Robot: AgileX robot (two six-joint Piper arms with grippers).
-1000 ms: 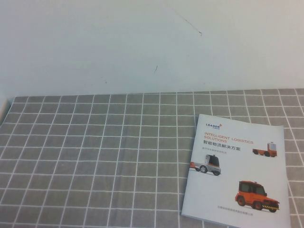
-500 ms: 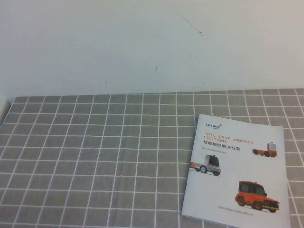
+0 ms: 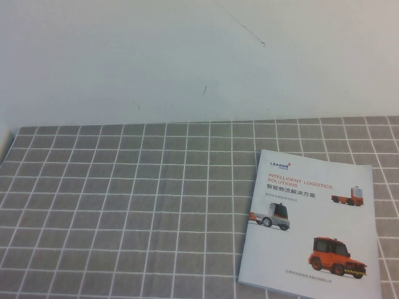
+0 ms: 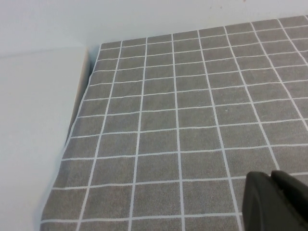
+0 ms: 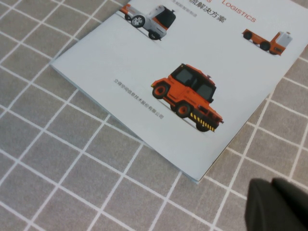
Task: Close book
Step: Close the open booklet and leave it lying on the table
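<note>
Book (image 3: 310, 224) is lying shut and flat, cover up, on the gray checked cloth (image 3: 124, 205) at about 4 o'clock on the bench. Its near edge is running off the high view. The long axis is running roughly 12 to 6, turned a touch clockwise. The title end is pointing to 12, toward the white wall (image 3: 156, 56), and the orange truck picture is sitting at the 6 end.

No arm is showing in the high view. The right wrist view is showing the right claw (image 5: 279, 204) hovering over the cloth just off the book's near corner, not touching it; open or shut, cannot tell. The left wrist view is showing the left claw (image 4: 276, 202) over empty cloth near the bare white bench (image 4: 33, 134), with no book in sight; its state, cannot tell.
</note>
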